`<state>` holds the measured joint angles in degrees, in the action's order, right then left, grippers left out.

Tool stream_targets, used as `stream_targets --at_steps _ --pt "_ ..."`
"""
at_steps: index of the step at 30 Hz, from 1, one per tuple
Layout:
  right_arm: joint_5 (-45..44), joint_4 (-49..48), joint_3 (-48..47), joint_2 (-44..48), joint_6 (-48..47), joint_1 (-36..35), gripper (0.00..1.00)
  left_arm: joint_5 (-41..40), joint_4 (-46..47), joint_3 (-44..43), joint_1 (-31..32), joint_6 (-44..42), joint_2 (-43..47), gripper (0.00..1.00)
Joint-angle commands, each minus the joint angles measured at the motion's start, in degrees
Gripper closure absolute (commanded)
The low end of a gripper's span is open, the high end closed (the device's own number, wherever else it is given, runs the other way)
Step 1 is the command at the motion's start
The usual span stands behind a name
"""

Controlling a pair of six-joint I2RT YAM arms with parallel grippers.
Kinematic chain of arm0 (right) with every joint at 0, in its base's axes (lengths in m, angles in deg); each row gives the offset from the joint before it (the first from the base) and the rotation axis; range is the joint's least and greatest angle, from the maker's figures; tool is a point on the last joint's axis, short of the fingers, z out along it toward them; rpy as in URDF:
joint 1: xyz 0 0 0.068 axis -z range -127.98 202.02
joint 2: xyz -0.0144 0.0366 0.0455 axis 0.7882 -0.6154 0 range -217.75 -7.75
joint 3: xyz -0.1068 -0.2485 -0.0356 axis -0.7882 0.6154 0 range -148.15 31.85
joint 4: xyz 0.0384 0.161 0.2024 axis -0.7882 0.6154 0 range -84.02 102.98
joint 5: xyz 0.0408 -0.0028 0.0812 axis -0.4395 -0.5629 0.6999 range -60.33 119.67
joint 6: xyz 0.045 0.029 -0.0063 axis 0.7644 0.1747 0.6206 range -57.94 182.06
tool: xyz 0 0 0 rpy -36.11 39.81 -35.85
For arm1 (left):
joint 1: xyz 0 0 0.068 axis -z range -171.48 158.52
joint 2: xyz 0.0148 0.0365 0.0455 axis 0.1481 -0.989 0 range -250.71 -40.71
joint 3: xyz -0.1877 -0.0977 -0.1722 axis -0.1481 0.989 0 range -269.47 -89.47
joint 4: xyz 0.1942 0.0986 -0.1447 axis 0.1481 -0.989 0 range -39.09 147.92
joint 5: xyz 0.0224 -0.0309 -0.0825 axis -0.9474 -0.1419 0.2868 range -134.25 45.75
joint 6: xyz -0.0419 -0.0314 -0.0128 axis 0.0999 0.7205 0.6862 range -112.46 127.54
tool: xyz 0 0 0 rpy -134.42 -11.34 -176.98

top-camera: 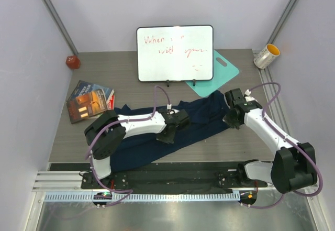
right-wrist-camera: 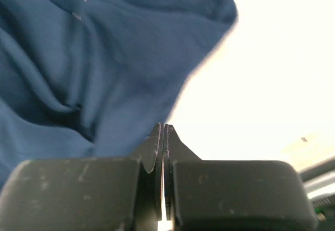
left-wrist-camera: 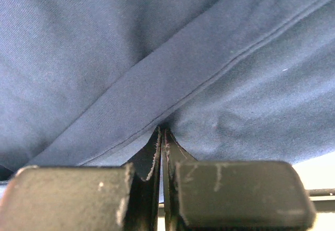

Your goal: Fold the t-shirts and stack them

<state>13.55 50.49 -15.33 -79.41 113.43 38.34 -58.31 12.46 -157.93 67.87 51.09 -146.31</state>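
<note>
On the table (top-camera: 104, 71), one navy t-shirt (top-camera: 136, 150).

A t-shirt (top-camera: 172, 129) lies across the middle of the table (top-camera: 131, 68), running from near left to far right. Behind it stands a whiteboard (top-camera: 175, 53), with a board (top-camera: 220, 74) flat behind its right end. A book (top-camera: 89, 101) lies left of the shirt, a small block (top-camera: 72, 62) sits in the far left corner and a cup (top-camera: 267, 56) at the far right. The left gripper (top-camera: 170, 134) sits on the shirt's middle, the right gripper (top-camera: 230, 120) at its right end.
</note>
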Motion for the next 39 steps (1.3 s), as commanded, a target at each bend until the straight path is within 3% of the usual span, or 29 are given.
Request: stream_targets --at_steps 1,3,7,14,19,22,31,39 --pt "-2.7 3.0 1.7 4.0 1.9 -2.2 0.99 3.1 7.0 -1.0 0.9 -1.1 -3.8 1.0" --pt "-2.4 1.4 0.1 5.8 -0.2 -2.6 0.99 3.3 7.0 -2.1 0.9 -1.4 -4.0 1.0" --pt "-0.8 0.1 -4.3 2.8 -5.3 -2.6 0.77 3.1 7.0 -4.0 0.8 -1.4 -3.2 1.0" --pt "0.1 -4.4 -4.3 -8.1 -7.1 -2.8 0.74 3.1 7.3 -4.7 0.8 -2.2 -1.2 1.0" --pt "-3.0 -7.4 -3.1 -14.3 -5.6 -2.8 0.79 2.6 7.2 -2.8 0.9 -2.5 -0.8 1.0" --pt "-4.4 -8.3 -4.1 -18.3 -6.0 -2.8 0.99 2.0 7.0 -1.4 0.9 -2.4 -0.4 1.0" --pt "-1.1 -12.2 -0.5 -23.0 -6.8 -4.3 0.99 -0.3 7.0 1.1 0.9 -1.3 2.9 1.0" --pt "-0.5 -10.7 5.9 -18.4 -1.5 -10.4 0.99 -0.5 7.0 1.7 0.9 -1.2 3.5 1.0"
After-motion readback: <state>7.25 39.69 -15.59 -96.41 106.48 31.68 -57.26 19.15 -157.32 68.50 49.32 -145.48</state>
